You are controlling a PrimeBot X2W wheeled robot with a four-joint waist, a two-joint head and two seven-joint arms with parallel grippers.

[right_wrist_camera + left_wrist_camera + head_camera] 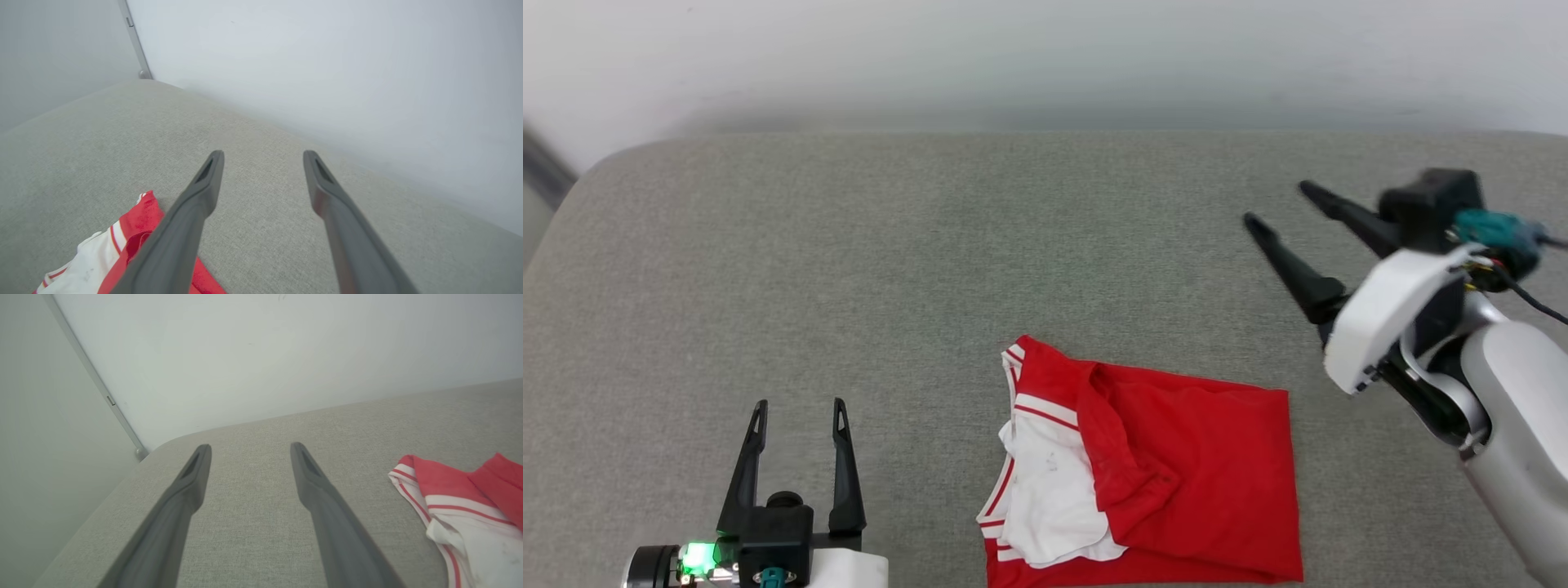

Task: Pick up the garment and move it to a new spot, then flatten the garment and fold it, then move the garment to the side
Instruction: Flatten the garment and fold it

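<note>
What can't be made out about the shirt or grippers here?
- Folded red garment, white sleeves: near edge cut off by head view's bottom; inner layers hidden by own folds.
- Right wrist view: a finger of the right gripper covers part of it.
- Left gripper: base cut off there too.

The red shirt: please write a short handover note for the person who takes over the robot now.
The shirt lies free on the grey cushion, low in the head view. It is in a rough rectangle, plain red side up, with a white sleeve showing at its left.
Left gripper: open, empty, left of the shirt.
Right gripper: open, empty, raised to the right of the shirt.
Done: the shirt seems folded, though not neatly.
To do: probably tidy the fold, then move the shirt to the side.
</note>
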